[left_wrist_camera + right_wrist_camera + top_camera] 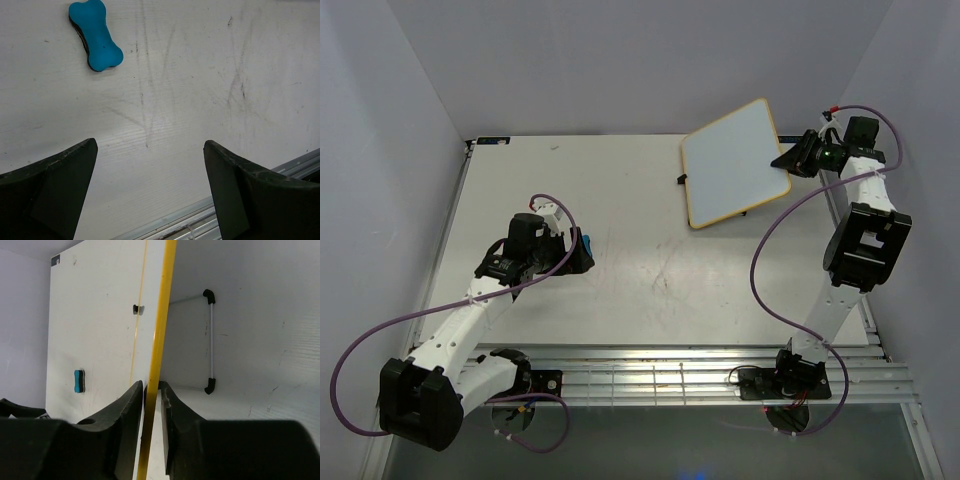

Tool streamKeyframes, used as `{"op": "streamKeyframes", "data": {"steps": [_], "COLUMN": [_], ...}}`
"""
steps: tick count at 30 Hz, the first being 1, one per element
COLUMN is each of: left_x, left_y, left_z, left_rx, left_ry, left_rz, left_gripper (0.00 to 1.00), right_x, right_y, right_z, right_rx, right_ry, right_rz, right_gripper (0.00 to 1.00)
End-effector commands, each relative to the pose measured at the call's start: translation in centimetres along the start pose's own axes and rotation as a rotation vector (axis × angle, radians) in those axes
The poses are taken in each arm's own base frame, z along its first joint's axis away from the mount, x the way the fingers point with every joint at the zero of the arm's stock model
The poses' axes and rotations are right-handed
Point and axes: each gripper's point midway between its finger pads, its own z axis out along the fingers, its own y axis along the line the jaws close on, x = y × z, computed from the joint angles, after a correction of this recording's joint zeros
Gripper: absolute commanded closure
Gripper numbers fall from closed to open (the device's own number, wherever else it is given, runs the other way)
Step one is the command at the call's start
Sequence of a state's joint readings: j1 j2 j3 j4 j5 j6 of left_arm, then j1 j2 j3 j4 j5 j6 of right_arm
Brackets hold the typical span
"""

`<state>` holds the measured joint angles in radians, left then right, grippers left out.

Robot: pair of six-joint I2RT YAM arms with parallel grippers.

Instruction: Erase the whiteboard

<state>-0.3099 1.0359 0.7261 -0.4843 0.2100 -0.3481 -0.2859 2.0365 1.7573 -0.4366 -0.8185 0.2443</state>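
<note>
The whiteboard (735, 162) has a blank white face and a yellow-tan frame, and stands tilted at the back right of the table. My right gripper (792, 160) is shut on its right edge. In the right wrist view both jaws (152, 386) pinch the yellow frame (161, 315), and the wire stand (211, 340) shows behind it. The blue bone-shaped eraser (95, 35) lies on the table beyond my left gripper (150, 144), which is open and empty. From above the eraser (588, 246) sits right at my left gripper's (576, 254) fingertips.
The white table (650, 270) carries faint scuff marks. Grey walls close in the left, back and right sides. A metal rail (680, 370) runs along the near edge by the arm bases. The eraser also shows far off in the right wrist view (79, 380).
</note>
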Motion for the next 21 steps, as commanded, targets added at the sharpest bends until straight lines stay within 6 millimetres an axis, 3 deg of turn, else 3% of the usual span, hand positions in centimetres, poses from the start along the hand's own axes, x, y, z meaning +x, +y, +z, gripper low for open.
{"op": "streamKeyframes", "data": {"steps": [1,7,21], "left_x": [-0.5,-0.4,-0.4], "left_y": [-0.5,-0.5,-0.5], "left_z": [-0.2,-0.2,-0.1], "left_rx": [0.028,0.028,0.029], "left_ry": [-0.030,-0.026,-0.024], "left_rz": [0.022,0.022,0.022], "left_gripper": [0.02,0.02,0.02], "right_x": [-0.7,-0.8,-3.1], "right_y": [1.2,2.1,4.8], "right_z": [-0.4,-0.6,-2.3], "right_rx": [-0.052,-0.085,-0.115], "right_ry": [0.003,0.005,-0.049], "right_rz": [-0.042,-0.061,-0.142], "right_gripper": [0.73,0.92,0.92]}}
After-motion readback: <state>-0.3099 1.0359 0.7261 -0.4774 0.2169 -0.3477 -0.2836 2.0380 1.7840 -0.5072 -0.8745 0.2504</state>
